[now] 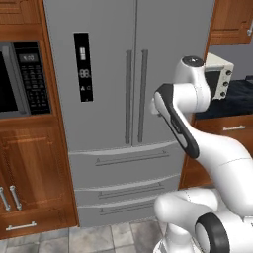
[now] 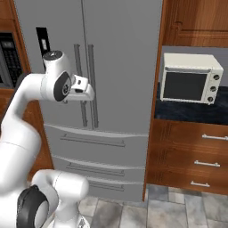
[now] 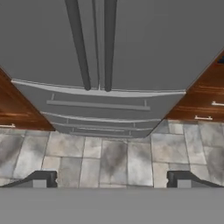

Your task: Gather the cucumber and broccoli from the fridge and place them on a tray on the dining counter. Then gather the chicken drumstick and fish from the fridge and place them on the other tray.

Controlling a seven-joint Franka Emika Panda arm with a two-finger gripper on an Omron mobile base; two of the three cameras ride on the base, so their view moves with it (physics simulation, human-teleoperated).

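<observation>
The fridge (image 1: 126, 99) stood shut in front of the robot, both tall grey doors closed with their two long bar handles (image 1: 136, 96) running side by side down the middle seam, and the drawer fronts (image 1: 126, 160) below them closed too. A black display panel (image 1: 83, 66) sat on the left door. The arm was raised with its elbow bent, the hand held up in front of the doors at about handle height and apart from them. In the hand view the gripper (image 3: 111, 179) looked down past the lower ends of the handles toward the drawer fronts and the grey tiled floor (image 3: 113, 157), its two dark fingertips (image 3: 43, 178) standing far apart at the bottom corners with nothing between them, so the hand was wide open and empty. To the left of the fridge a black microwave (image 1: 22, 79) was built into brown wooden cabinets (image 1: 34, 173). To the right a white toaster oven (image 2: 190, 78) stood on a dark counter (image 2: 191, 113) above wooden drawers (image 2: 191, 156) with silver pulls.
</observation>
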